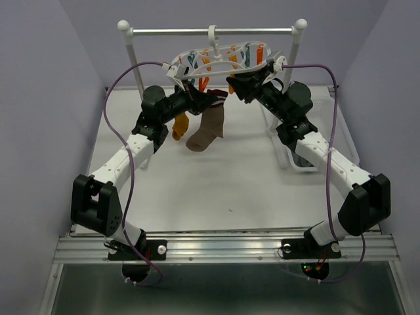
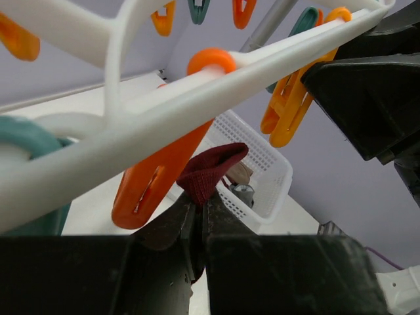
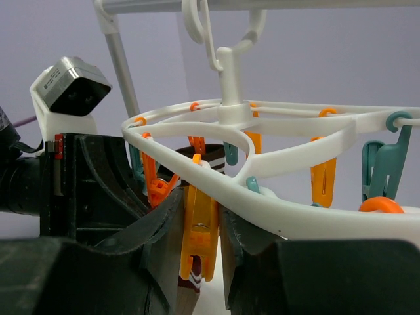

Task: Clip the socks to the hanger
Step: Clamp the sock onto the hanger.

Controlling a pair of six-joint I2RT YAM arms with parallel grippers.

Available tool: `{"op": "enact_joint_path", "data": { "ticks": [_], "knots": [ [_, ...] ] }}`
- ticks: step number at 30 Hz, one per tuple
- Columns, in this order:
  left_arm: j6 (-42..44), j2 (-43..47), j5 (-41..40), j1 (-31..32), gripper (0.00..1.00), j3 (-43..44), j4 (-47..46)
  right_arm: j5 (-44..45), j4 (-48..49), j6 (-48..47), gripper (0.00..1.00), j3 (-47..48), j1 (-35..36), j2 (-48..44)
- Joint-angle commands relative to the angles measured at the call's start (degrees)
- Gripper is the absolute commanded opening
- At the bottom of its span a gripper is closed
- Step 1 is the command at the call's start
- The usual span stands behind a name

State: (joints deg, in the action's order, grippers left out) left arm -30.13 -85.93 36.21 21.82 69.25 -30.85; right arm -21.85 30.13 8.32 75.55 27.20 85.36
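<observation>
Hanger (image 1: 223, 58) front and centre, hooked on the silver rail (image 1: 210, 30) at the back of the worktop (image 1: 216, 190), its white ring tilted and bristling with orange and teal clips. Both arms reach up under it, one from each side. Left claw (image 2: 200, 200) is pinched tight on the dark maroon cuff of the brown sock (image 1: 207, 131). The left wrist view shows that cuff bunched up just above the fingertips, right beneath the ring's bar and just beside a big orange peg (image 2: 157, 177). From above, the brown sock hangs limp below the claw, its foot clear of the worktop. Mustard sock (image 1: 179, 125) dangles just beside it on the left, its top hidden behind the left arm, so what holds it I cannot tell. Over to the right claw (image 3: 202, 209): fingers closed in on an orange clip (image 3: 200, 236), one on each flank, the clip hanging straight down from the near edge of the ring. A sliver of maroon fabric shows just under that clip. White basket (image 1: 296, 161) sits on the right side of the worktop, mostly hidden behind the right arm. The left wrist view catches its mesh wall with something lying inside, too blurred to name
</observation>
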Motion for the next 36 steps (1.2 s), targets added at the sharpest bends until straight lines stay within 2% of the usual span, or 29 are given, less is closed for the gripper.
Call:
{"op": "enact_joint_path", "data": {
  "ticks": [1, 18, 36],
  "knots": [
    [-1.42, 3.58, -1.31, 0.67, 0.00, -1.40, -6.68, -4.96, 4.06, 4.51, 0.01, -2.16, 0.13, -1.16],
    [-2.74, 5.42, -0.52, 2.61, 0.00, -3.95, -10.37, -8.65, 7.75, 7.24, 0.01, -3.21, -0.92, -0.37],
    [-0.02, 3.93, 1.06, 4.28, 0.00, -1.05, -9.05, -12.08, 10.21, 10.93, 0.01, -3.39, -1.45, 0.59]
  ]
}}
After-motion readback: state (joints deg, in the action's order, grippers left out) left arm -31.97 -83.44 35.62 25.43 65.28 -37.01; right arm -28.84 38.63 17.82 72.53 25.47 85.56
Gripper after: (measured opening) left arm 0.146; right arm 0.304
